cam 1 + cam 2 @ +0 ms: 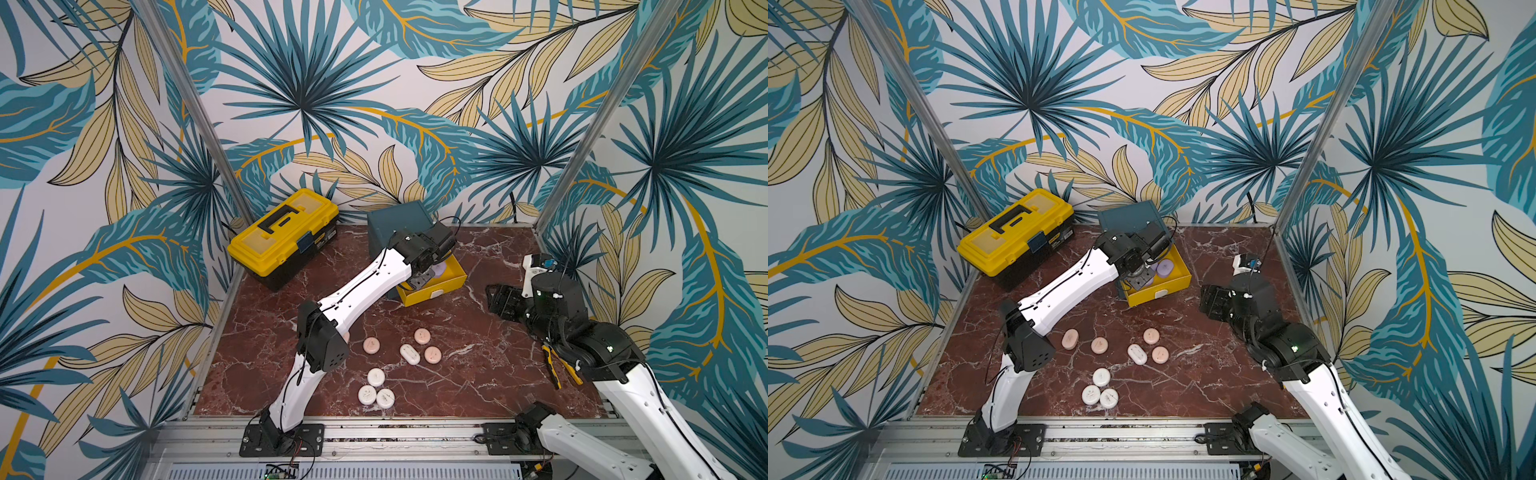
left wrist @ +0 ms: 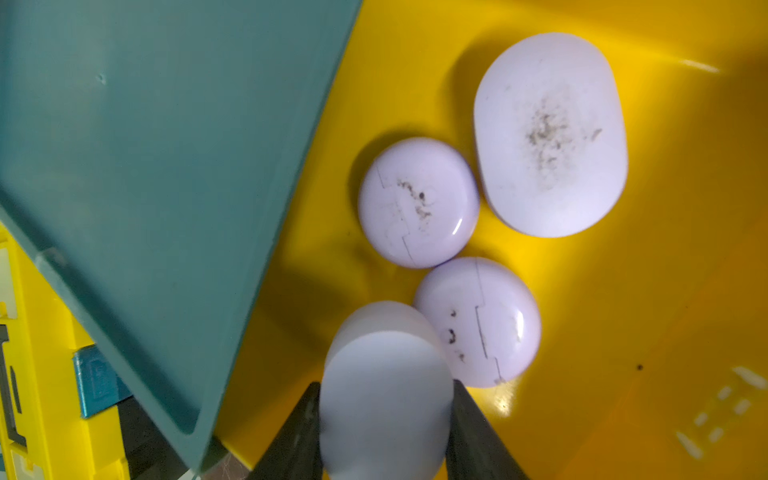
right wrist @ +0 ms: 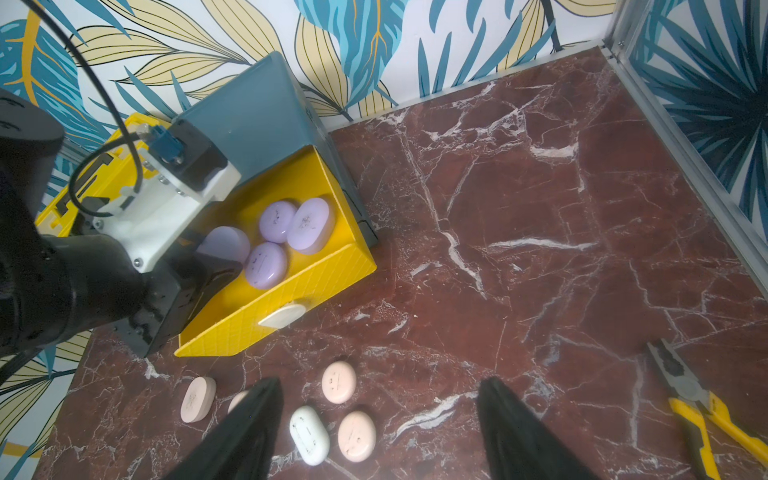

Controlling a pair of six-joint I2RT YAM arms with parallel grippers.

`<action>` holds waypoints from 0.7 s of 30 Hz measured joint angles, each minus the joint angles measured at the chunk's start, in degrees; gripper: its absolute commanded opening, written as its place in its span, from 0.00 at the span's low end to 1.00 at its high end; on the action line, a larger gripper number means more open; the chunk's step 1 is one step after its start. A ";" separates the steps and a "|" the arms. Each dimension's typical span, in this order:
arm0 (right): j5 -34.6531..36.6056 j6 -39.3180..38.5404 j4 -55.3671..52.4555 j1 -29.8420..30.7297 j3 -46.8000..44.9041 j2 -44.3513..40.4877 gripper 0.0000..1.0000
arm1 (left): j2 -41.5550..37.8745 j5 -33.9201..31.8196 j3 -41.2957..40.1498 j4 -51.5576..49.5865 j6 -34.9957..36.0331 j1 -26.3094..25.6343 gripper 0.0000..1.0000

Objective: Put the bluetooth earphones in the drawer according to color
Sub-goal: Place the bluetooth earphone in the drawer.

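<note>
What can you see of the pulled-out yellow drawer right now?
The yellow drawer is pulled well out of the top of the teal chest, over the marble table. It looks like glossy plastic: an open tray, grid-textured front wall, white tab pull. Three lilac cases lie flat on its floor, close together. The left claw holds a fourth lilac case over its floor; whether that one touches the floor I cannot tell.

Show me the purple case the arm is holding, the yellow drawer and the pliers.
held purple case (image 2: 386,399), left wrist view, on its rounded near face.
yellow drawer (image 3: 332,274), right wrist view, on its front wall.
pliers (image 3: 685,390), right wrist view, on the joint.
</note>
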 measured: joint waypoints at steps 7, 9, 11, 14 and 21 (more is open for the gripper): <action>-0.11 0.00 0.00 -0.07 0.00 0.09 0.79 | 0.00 -0.02 0.00 -0.79 -0.37 0.79 0.45; -0.11 0.00 0.00 -0.13 0.00 0.15 0.79 | 0.02 0.00 0.00 -0.92 -0.52 0.92 0.45; -0.13 -0.02 0.00 -0.17 0.00 0.28 0.79 | 0.11 0.04 0.00 -0.98 -0.66 1.14 0.46; -0.13 -0.02 0.00 -0.33 0.00 0.42 0.79 | 0.39 0.13 0.00 -1.01 -0.94 1.29 0.48; -0.33 -0.04 0.00 -0.37 0.00 0.42 0.79 | 1.84 0.90 0.00 -0.98 -1.09 1.75 0.54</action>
